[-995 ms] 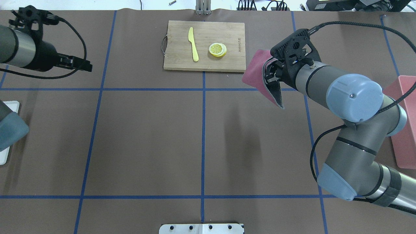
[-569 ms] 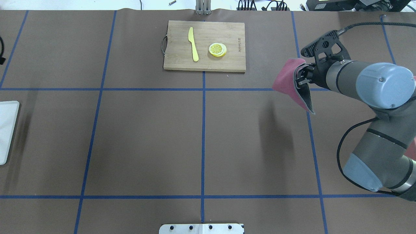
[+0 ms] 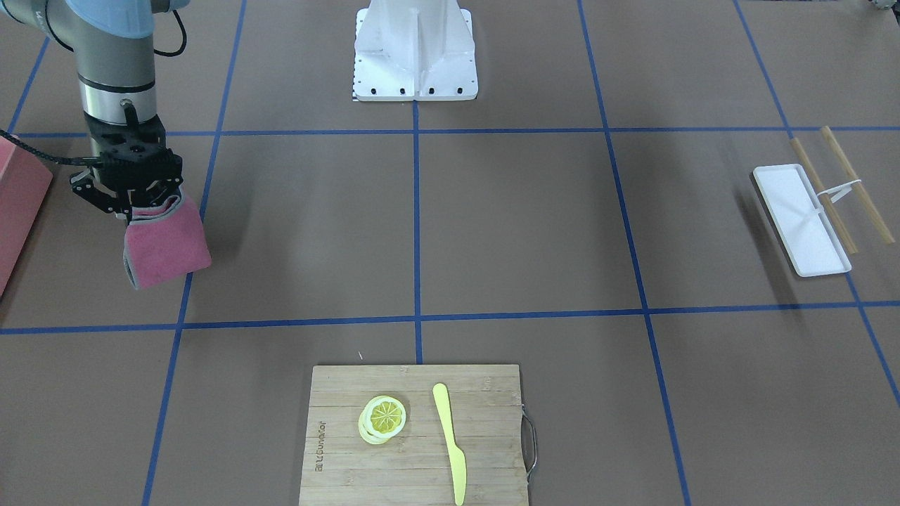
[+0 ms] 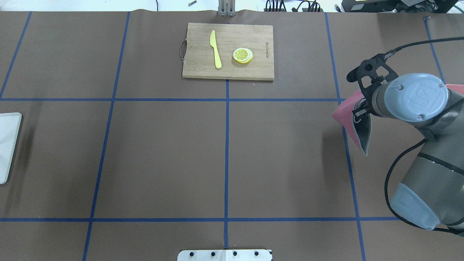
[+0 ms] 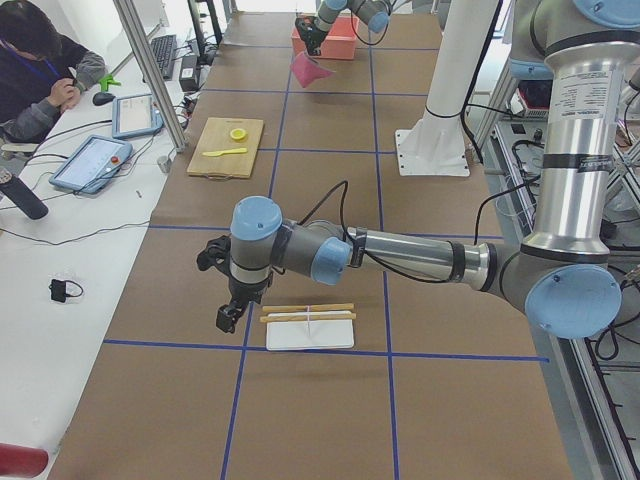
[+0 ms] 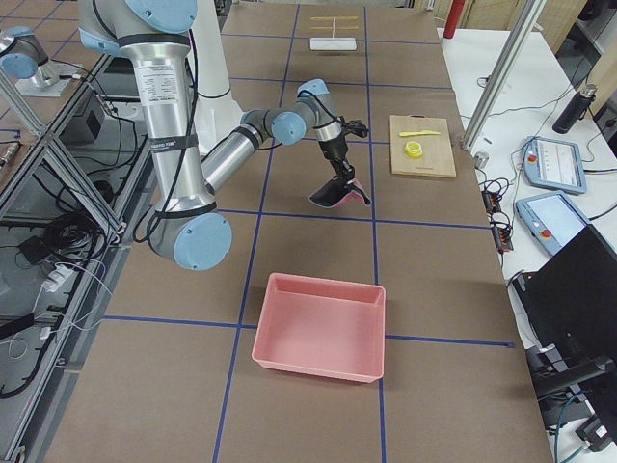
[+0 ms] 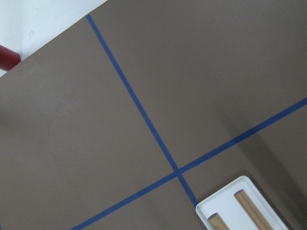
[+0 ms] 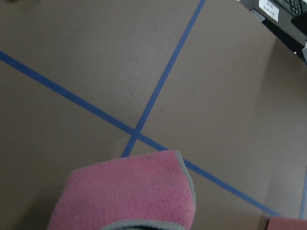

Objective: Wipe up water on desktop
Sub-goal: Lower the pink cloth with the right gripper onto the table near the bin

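Note:
The desktop [image 4: 163, 152] is a matte brown tabletop with blue tape lines; I see no water on it. My right gripper [image 3: 133, 197] is shut on a pink cloth with a grey edge [image 3: 166, 242], which hangs folded just above the desktop at the robot's right side. The cloth also shows in the overhead view [image 4: 348, 117] and in the right wrist view [image 8: 129, 191], over a tape crossing. My left gripper [image 5: 228, 318] shows only in the exterior left view, beside a white tray [image 5: 310, 338]; it is open.
A bamboo cutting board [image 4: 197, 69] at the far middle bears a yellow knife [image 4: 216, 54] and a lemon slice [image 4: 243, 55]. A pink bin [image 6: 328, 282] stands at the robot's far right. The white tray [image 3: 801, 218] has two wooden bars above it.
My right arm has carried the pink cloth to the right and nearer the robot, away from the cutting board. My left arm has left the overhead view on the left.

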You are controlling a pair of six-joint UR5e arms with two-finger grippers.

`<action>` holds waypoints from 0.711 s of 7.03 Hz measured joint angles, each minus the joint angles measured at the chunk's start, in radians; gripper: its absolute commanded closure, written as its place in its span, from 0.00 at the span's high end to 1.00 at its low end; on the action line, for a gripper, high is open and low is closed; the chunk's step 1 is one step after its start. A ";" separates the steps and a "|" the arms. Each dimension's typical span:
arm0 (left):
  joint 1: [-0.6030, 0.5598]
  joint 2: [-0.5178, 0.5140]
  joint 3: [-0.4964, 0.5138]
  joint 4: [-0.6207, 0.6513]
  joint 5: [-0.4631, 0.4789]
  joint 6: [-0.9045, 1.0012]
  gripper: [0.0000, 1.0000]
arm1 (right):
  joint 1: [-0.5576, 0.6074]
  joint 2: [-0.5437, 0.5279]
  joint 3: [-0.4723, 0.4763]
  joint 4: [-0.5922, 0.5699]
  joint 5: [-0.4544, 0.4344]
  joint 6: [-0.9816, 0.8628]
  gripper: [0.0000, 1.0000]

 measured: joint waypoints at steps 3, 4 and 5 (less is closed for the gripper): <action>-0.002 -0.002 0.017 0.004 -0.006 -0.004 0.99 | -0.145 0.084 -0.088 -0.053 -0.002 0.163 0.00; -0.002 -0.002 0.019 0.004 -0.007 -0.005 0.99 | -0.176 0.178 -0.158 -0.085 -0.002 0.227 0.00; -0.002 -0.002 0.019 0.004 -0.007 -0.005 0.99 | -0.192 0.262 -0.208 -0.104 -0.001 0.271 0.00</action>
